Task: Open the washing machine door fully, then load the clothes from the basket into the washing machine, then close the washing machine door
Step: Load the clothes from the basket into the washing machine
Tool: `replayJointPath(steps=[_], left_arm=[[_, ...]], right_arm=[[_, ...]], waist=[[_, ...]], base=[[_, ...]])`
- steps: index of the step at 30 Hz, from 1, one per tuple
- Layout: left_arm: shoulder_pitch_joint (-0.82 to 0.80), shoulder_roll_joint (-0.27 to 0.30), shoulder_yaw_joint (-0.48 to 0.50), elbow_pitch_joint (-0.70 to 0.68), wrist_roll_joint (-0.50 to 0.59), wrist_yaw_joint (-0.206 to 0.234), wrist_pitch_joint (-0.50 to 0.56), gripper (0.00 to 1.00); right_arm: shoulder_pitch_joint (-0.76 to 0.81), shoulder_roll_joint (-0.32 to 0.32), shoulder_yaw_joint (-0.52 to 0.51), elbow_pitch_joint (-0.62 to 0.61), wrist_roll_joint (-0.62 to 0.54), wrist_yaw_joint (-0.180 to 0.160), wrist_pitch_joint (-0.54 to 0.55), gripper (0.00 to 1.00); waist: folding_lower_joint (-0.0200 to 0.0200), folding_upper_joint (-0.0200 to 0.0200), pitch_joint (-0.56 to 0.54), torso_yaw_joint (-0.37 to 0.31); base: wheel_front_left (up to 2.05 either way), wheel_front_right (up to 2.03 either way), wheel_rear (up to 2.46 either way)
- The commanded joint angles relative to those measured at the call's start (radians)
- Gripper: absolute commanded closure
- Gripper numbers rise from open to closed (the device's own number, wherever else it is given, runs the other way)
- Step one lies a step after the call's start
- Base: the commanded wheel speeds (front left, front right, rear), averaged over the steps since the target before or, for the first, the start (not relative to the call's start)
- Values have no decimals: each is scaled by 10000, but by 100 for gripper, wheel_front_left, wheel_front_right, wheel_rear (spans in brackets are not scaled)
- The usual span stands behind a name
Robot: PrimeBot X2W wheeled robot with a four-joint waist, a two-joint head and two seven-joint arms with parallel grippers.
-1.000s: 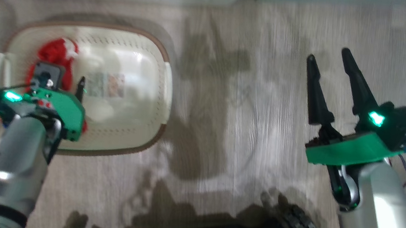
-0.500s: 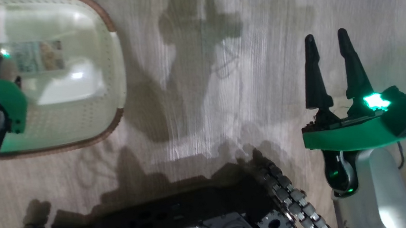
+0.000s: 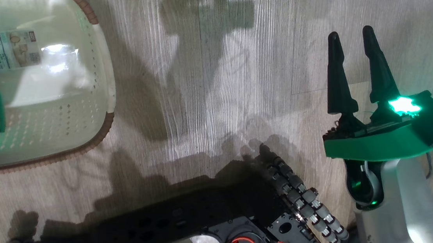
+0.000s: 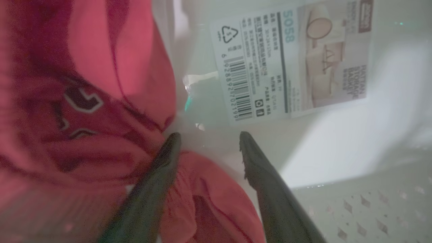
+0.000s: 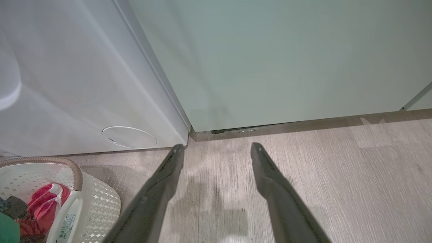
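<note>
Left wrist view: we see the clothes [image 4: 84,111], red fabric bunched on the basket [image 4: 354,202] bottom, just beside the label sticker [image 4: 290,60]. Left tool [image 4: 208,136] is spread: one finger lies on the red fabric, a fold sits between the two fingers, tips apart, nothing clamped. Head view: we've got the basket on the floor [image 3: 243,81] at upper left. Right tool [image 3: 350,33] is well apart from it, hanging over bare floor, fingers released and holding nothing. Right wrist view: washing machine [image 5: 84,84] stands just beyond the basket, round cap [image 5: 129,137] low on its front, pale green cabinet [image 5: 287,60] right beside it.
</note>
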Motion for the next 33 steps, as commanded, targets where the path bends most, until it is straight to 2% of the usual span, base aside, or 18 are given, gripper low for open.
replayJointPath(steps=[1,2,6,11,17,27,33], left_arm=[[253,390,233,65,-50,21,18,36],[202,374,227,99,-67,24,33,100],[21,336,233,185,-132,124,-48,100],[-86,280,223,-141,-173,205,-1106,100],[174,-105,350,-915,-428,247,-2218,100],[1403,-826,570,-3589,-701,589,-2726,100],[2607,-1172,710,-6172,-705,968,-2753,100]], right_arm=[[275,-26,187,-253,75,-2,-63,0],[270,-26,195,-258,70,-2,-63,0],[280,-26,185,-267,23,-2,-64,0],[369,-26,46,-247,-64,-2,-64,0],[441,-26,-173,-313,-213,-2,-64,0],[594,-26,-485,-307,-737,-2,-64,0],[815,-26,-661,-263,-1131,-2,-64,0]], waist=[[0,0,-8,6],[0,0,-13,10],[0,0,-74,66],[0,0,-434,239],[0,0,-945,638],[0,0,-2061,1418],[0,0,-2925,1940]], base=[[0,0,0],[0,0,0],[0,0,0],[0,0,0],[0,0,0],[0,0,0],[0,0,0]])
